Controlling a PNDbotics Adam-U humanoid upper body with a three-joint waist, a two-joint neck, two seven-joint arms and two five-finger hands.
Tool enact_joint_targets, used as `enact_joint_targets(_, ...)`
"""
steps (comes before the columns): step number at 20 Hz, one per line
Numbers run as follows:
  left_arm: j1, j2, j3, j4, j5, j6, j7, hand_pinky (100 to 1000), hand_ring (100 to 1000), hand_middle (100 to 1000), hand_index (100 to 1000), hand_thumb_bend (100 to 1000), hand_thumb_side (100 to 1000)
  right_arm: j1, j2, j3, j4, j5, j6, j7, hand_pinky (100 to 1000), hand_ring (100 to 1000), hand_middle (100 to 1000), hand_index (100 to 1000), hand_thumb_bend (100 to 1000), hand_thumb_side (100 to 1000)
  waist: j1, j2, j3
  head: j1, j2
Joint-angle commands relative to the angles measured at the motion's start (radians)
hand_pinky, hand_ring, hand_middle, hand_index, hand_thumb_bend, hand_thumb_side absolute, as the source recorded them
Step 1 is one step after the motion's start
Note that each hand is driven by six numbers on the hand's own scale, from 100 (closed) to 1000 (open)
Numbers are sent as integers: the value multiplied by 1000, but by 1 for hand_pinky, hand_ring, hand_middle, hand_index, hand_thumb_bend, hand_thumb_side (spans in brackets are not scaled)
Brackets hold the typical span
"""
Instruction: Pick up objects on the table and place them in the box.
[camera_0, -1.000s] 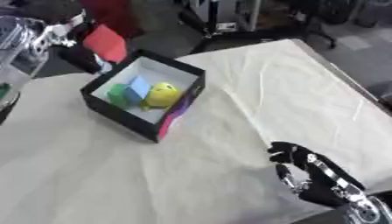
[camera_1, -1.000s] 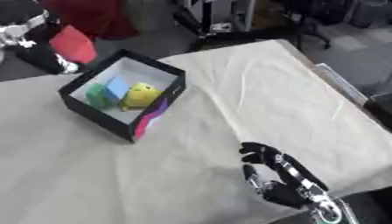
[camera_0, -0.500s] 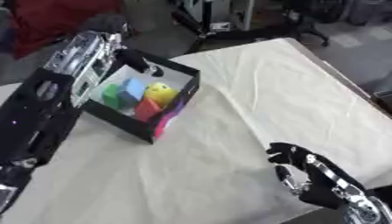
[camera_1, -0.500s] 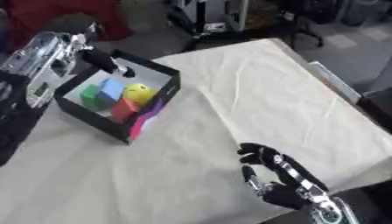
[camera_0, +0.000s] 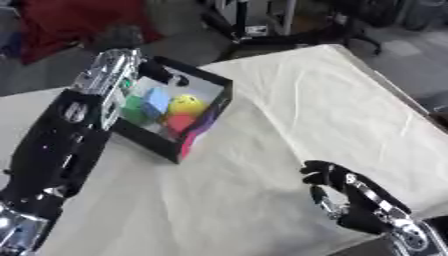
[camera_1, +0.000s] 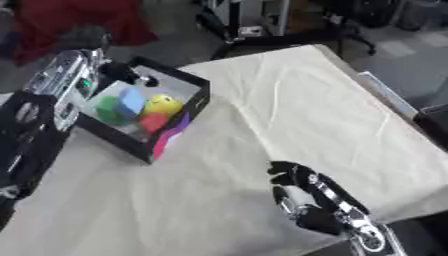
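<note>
A black box (camera_0: 147, 141) with a white inside stands at the table's far left. In it lie a blue block (camera_0: 156, 100), a green block (camera_0: 133, 108), a yellow ball (camera_0: 186, 104) and a red piece (camera_0: 179, 121). My left arm runs up the left side, and my left hand (camera_0: 163, 73) hangs over the box's far corner with dark fingers spread and nothing in them. My right hand (camera_0: 350, 202) rests open near the lower right corner, fingers pointing left, apart from everything.
A cream cloth (camera_0: 289, 110) covers the table, whose right edge runs diagonally toward the lower right. Beyond the far edge are dark chair legs and equipment (camera_0: 289, 30) and a red cloth (camera_0: 79, 20).
My left hand, which held the red piece beyond the box's far left, has come over the box and let go; the red piece now lies inside. The camera has barely shifted.
</note>
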Motion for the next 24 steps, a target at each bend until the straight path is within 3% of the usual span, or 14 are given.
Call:
enact_joint_targets(1,54,148,43,-172,175,-12,108,647,601,650,794,995,629,-7,-6,-9,-11,4,-1,-9,857,792,800,907,100,461,-6,-12,7,7,-2)
enact_joint_targets(4,212,216,116,-375,325,-2,224,633,586,636,792,999,651,-5,-5,-16,-11,7,0,-19,856,790,798,905,100,464,-1,-8,23,28,-2)
enact_joint_targets(7,358,223,180,-512,434,7,349,622,574,624,791,1000,668,-6,-4,-18,-11,9,0,-25,856,789,798,905,100,462,-1,-5,34,51,-2)
enact_joint_targets(13,647,37,280,-603,648,-66,678,591,548,599,783,984,675,-2,3,-22,-18,-2,-13,-47,849,779,788,893,100,467,-12,0,61,101,-2)
enact_joint_targets(18,732,-92,290,-549,752,-169,848,591,548,599,789,965,679,1,4,-26,-24,-23,-27,-63,847,768,778,885,100,465,-20,-3,70,124,-2)
enact_joint_targets(24,768,-134,281,-479,808,-244,889,594,550,603,796,952,683,2,5,-25,-24,-48,-37,-81,846,763,773,882,100,470,-21,-2,71,133,-2)
